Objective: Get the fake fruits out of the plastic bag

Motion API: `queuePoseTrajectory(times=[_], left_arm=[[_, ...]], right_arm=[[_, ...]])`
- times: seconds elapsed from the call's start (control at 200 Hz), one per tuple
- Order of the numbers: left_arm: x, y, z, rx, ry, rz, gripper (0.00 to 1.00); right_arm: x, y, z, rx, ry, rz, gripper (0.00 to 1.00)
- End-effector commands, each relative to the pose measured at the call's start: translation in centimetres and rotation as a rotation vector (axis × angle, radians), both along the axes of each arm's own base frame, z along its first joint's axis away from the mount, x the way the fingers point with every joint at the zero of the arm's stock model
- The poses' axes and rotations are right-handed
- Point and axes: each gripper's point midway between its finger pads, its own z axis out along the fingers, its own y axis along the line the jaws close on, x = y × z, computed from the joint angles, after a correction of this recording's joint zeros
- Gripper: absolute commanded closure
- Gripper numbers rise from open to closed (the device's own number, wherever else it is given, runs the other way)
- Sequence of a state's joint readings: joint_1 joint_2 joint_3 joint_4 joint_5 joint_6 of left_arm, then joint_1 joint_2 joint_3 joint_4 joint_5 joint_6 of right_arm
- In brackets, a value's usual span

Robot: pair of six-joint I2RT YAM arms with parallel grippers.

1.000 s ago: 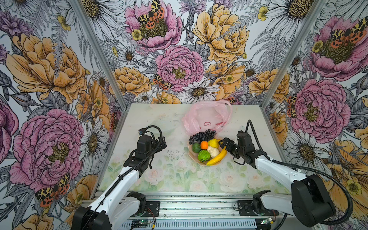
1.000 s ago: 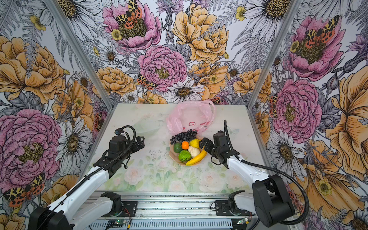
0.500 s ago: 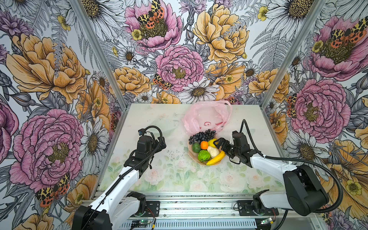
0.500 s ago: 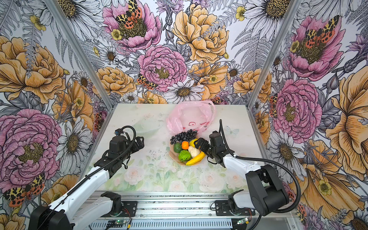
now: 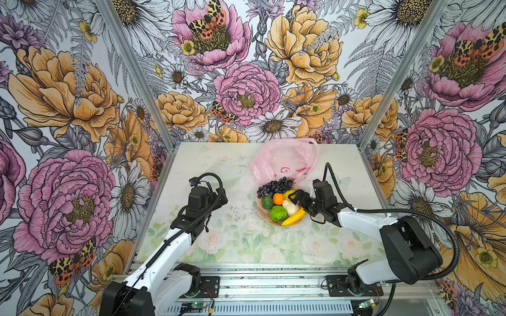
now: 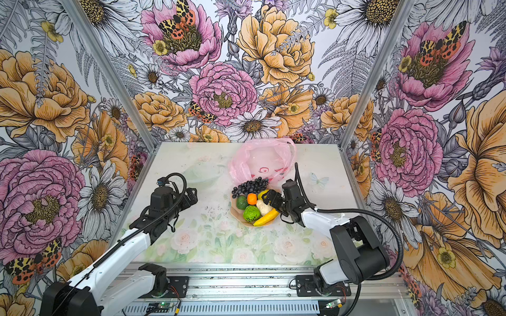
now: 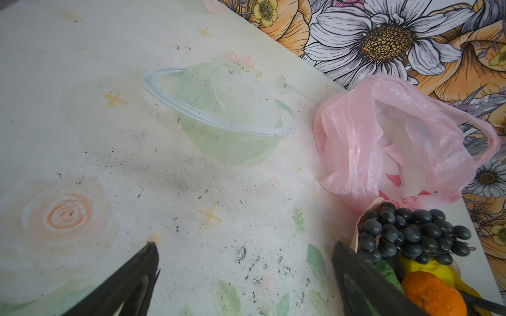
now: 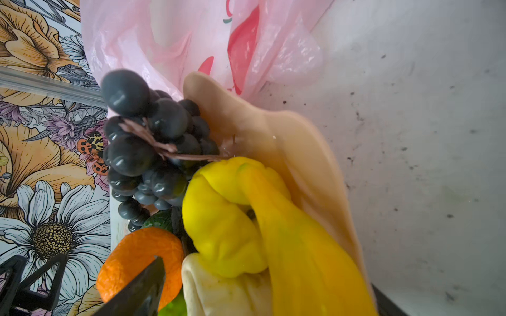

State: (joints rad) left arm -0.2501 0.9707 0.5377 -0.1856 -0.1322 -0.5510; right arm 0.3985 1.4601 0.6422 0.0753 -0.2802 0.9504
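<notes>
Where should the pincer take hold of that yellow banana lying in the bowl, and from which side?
Probably across the banana at its narrow middle, coming down from above on the right. It lies along the near right rim of the bowl with its outer curve free, while the cream-white lump crowds its inner side. The open right pincer is the closer one.

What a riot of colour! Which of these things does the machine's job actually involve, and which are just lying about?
Part of the job: pink plastic bag; grape bunch; orange; lemon; banana; avocado; bumpy green ball; cream lump.
Just lying about: peach bowl holding the fruits; flowery table.
</notes>
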Motion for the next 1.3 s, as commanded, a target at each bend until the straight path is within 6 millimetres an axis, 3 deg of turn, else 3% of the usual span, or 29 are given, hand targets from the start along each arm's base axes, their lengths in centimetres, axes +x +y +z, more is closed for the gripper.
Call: queuePoseTrajectory(times=[0.0,0.19,0.39,0.635,0.826,1.056,1.176,1.296], left_arm=[[-0.2,1.0,-0.9,0.029,0.012,0.028,0.01],[-0.3,1.4,-1.1,0.035,0.016,0.037,0.01],[-0.4,1.6,-1.4,0.038,0.021,0.041,0.01],[-0.3,1.5,-1.4,0.037,0.023,0.038,0.02],[0.0,1.5,-0.9,0.048,0.004,0.037,0.01],[1.0,2.8,0.4,0.127,-0.030,0.110,0.01],[1.9,3.3,2.2,0.194,-0.091,0.156,0.01],[2.7,4.8,4.3,0.292,-0.183,0.236,0.01]], right_arm=[[1.6,1.9,2.1,0.046,-0.075,0.032,0.05],[2.1,3.1,2.0,0.050,-0.075,0.052,0.05],[2.1,3.2,1.6,0.040,-0.069,0.053,0.04],[1.6,1.4,1.7,-0.025,-0.072,0.035,0.01],[1.0,-1.2,2.2,-0.055,-0.080,0.009,0.01],[0.2,-4.2,6.0,-0.088,-0.151,0.012,0.00],[0.3,-7.9,7.5,-0.204,-0.184,-0.041,0.01],[1.0,-13.5,8.9,-0.370,-0.235,-0.157,0.01]])
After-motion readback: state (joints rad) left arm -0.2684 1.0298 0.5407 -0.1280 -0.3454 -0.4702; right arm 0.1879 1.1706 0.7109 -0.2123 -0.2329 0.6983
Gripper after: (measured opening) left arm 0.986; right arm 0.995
